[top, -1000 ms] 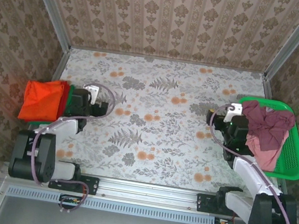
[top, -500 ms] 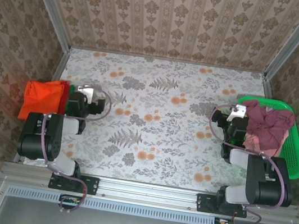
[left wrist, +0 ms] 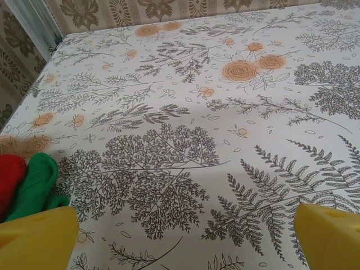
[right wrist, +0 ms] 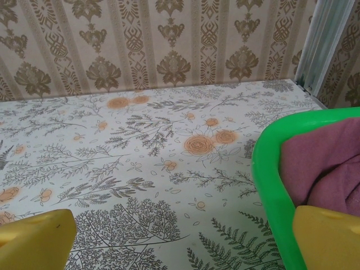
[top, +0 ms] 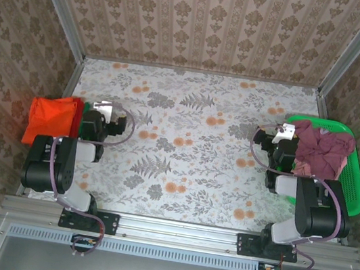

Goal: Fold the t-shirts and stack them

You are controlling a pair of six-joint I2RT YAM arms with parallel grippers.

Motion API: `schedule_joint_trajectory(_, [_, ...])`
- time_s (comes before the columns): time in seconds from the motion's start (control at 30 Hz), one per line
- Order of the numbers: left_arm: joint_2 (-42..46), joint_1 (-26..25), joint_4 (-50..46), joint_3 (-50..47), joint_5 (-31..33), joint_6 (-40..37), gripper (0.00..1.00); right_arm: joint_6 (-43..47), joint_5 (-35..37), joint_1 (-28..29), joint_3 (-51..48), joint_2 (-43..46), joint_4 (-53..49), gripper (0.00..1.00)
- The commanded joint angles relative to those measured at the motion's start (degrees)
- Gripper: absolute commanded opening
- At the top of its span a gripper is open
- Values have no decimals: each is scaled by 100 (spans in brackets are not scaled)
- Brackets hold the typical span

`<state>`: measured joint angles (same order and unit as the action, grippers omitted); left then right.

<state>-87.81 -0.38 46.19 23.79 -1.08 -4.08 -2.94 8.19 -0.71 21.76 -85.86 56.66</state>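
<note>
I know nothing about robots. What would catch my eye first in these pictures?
The bright orange t-shirt, folded atop a pile at the left edge of the floral-patterned table, stands out first. Opposite it, at the right edge, a bright green plastic basket holds a crumpled heap of mauve t-shirts. The black left arm and right arm sit folded up at the near edge.

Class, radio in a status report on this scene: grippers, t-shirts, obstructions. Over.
Left gripper open, empty. Right gripper open, empty. Orange t-shirt folded far left; mauve t-shirts heaped in green basket. Nothing blocking.
</note>
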Motion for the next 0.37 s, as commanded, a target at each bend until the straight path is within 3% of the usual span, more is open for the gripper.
schedule_joint_trajectory(0.0, [-8,-23,158,-23,29,91,100,-163,-237,53,-32,-159,-426,100])
schedule_joint_trajectory(0.33, [-8,-14,161,-28,20,100,100,-163,-238,53,-42,-164,-403,100])
